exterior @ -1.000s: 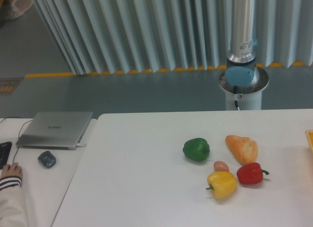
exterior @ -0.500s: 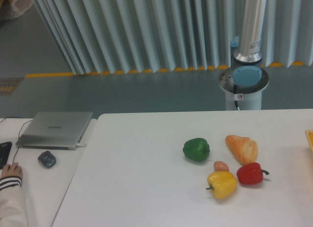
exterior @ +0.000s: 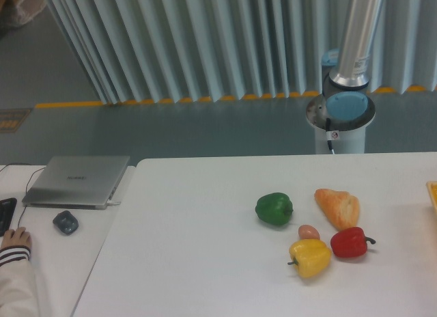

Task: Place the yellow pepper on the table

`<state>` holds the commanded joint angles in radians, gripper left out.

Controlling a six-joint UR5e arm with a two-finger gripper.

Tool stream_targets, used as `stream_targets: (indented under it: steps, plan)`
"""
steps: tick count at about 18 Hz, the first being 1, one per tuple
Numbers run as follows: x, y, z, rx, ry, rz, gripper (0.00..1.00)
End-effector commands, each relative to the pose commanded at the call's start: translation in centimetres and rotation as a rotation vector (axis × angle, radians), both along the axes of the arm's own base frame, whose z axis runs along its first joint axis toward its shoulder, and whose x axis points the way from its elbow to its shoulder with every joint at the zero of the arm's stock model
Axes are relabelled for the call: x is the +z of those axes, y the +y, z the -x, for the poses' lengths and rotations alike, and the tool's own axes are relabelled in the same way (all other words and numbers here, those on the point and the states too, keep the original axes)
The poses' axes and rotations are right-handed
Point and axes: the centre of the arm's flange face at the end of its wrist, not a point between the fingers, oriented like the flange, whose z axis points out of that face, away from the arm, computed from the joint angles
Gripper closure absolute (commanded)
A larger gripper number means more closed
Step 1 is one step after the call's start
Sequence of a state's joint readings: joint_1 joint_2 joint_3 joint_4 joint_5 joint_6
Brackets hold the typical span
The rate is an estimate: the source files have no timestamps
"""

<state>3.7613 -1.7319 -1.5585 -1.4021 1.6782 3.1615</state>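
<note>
The gripper is out of frame; only the arm's silver column (exterior: 357, 44) rises behind the table (exterior: 205, 249). The yellow pepper (exterior: 310, 257) lies on the white top (stem pointing left), just beside the red pepper (exterior: 351, 242) and a small egg-like piece (exterior: 308, 231).

Pale ribbed curtain wall (exterior: 205, 37) across the back, above grey-green floor (exterior: 171, 129) with a yellow-and-dark stripe (exterior: 171, 100) along its foot. At left, a paler side desk (exterior: 68, 262) (closed laptop (exterior: 76, 181), mouse (exterior: 65, 222)).
</note>
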Motion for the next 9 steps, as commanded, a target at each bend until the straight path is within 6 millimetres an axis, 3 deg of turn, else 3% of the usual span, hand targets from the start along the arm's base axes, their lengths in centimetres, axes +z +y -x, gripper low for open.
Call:
stream_targets:
  steps: [9]
  plan:
    - [-0.04, -0.29, -0.07, 0.009, 0.012, -0.011, 0.00]
